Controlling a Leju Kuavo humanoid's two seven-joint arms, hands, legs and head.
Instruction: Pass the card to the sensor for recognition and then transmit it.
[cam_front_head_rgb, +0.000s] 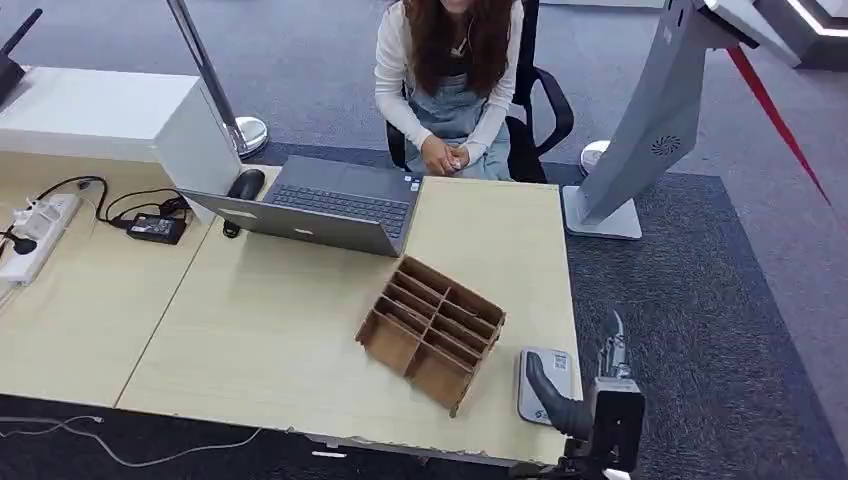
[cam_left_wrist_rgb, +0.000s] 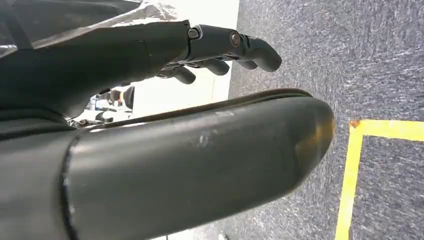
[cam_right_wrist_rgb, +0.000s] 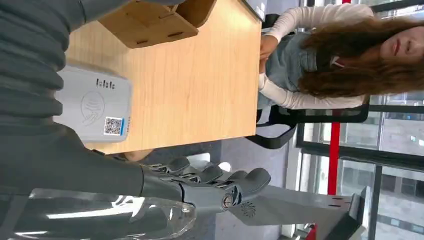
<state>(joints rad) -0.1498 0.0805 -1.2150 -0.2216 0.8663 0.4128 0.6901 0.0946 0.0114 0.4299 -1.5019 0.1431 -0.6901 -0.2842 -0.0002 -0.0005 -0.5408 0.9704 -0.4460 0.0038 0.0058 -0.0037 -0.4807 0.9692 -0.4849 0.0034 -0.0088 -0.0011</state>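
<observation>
Sensor (cam_front_head_rgb: 545, 385), a flat grey card reader with a QR sticker, lies near the table (cam_front_head_rgb: 300, 320) corner closest to the robot, presumably so the right arm can reach it without stretching. Right hand (cam_front_head_rgb: 590, 395) hovers at that corner, thumb over the reader's edge, fingers (cam_right_wrist_rgb: 210, 177) extended side by side past the table edge over the carpet. They grip nothing I can make out; no card is visible between them, though the head view of the hand is small and partly blocked by the wrist.

Card: not located in any view, neither on the table nor in a hand.

Left hand (cam_left_wrist_rgb: 165, 125) hangs over grey carpet beside a yellow floor line (cam_left_wrist_rgb: 352, 185), fingers loosely curled, holding nothing.

Wooden organiser (cam_front_head_rgb: 432, 330) sits just beside the sensor, turned at an angle; its compartments look empty, though the walls hide their floors.

Person (cam_front_head_rgb: 450, 80) sits across the table behind an open laptop (cam_front_head_rgb: 320, 205), hands clasped, likely the one to receive the card.
</observation>
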